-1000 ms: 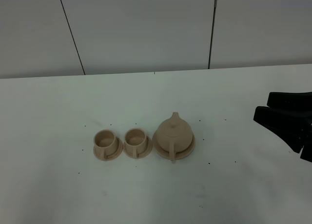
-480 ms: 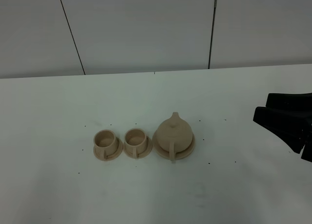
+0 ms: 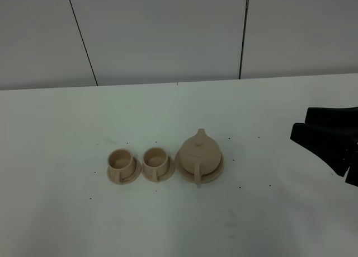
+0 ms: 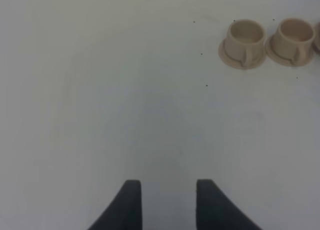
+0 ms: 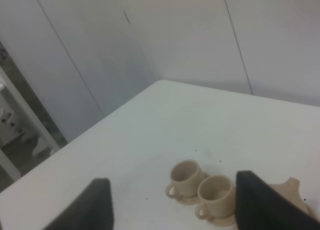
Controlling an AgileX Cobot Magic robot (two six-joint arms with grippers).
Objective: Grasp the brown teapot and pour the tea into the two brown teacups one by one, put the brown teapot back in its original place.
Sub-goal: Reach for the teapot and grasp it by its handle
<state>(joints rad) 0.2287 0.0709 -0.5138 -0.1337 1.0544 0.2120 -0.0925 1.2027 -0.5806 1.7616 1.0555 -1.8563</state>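
The brown teapot (image 3: pixel 199 152) stands upright on its wide saucer (image 3: pixel 216 174), the original place, mid-table, with its handle toward the front. The two brown teacups (image 3: pixel 121 159) (image 3: pixel 156 157) stand on small saucers in a row to its left. My right gripper (image 3: pixel 300 122) is open and empty at the right edge, well apart from the teapot. In the right wrist view its open fingers (image 5: pixel 97 202) frame the cups (image 5: pixel 186 176) (image 5: pixel 216 191), and one finger partly hides the teapot (image 5: pixel 292 190). My left gripper (image 4: pixel 168 186) is open and empty over bare table, apart from the cups (image 4: pixel 245 37) (image 4: pixel 296 34).
The white table (image 3: pixel 67 134) carries small dark specks. A grey panelled wall (image 3: pixel 168 33) runs along its back edge. In the right wrist view a table corner (image 5: pixel 160 82) shows, with a white frame (image 5: pixel 20 125) beyond the side edge.
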